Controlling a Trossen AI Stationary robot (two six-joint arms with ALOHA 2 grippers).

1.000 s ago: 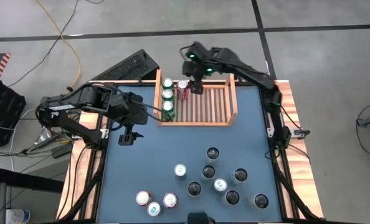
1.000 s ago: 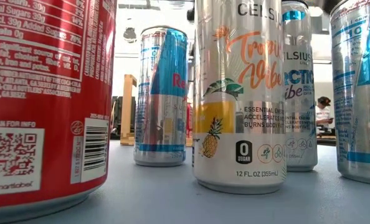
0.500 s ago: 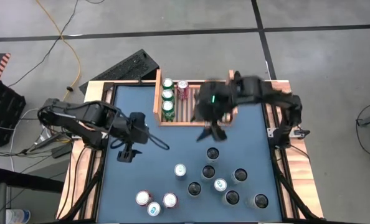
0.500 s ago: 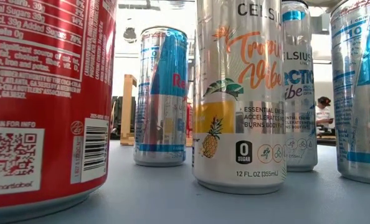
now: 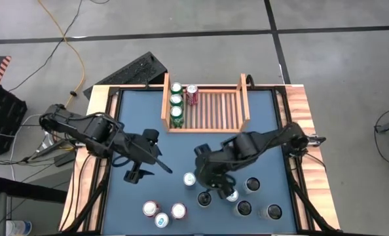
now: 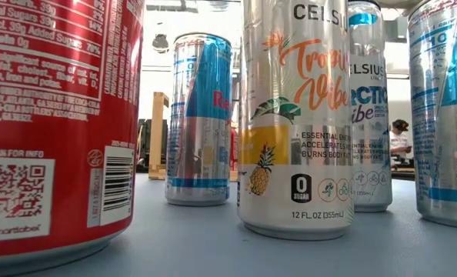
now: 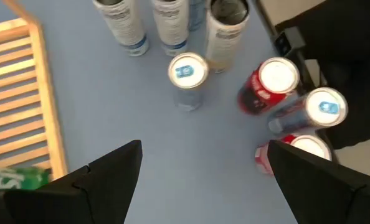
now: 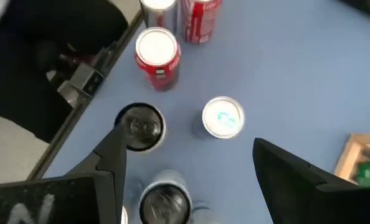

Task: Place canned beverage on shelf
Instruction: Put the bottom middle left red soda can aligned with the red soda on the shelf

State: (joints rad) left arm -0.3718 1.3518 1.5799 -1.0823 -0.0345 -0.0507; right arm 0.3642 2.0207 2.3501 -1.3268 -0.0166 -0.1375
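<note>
From left to right: left hand (image 5: 137,172) held open and empty above the worktop (image 5: 260,124), four cans seen in the shelf (image 5: 245,105), right hand (image 5: 206,190) spread empty over clustered cans (image 5: 228,190), where neighbours may be toppled.

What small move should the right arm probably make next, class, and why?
Probably lower the right gripper onto a can below it: its jaws are open and empty over the loose cans, and the shelf, with only four cans, has room.
</note>
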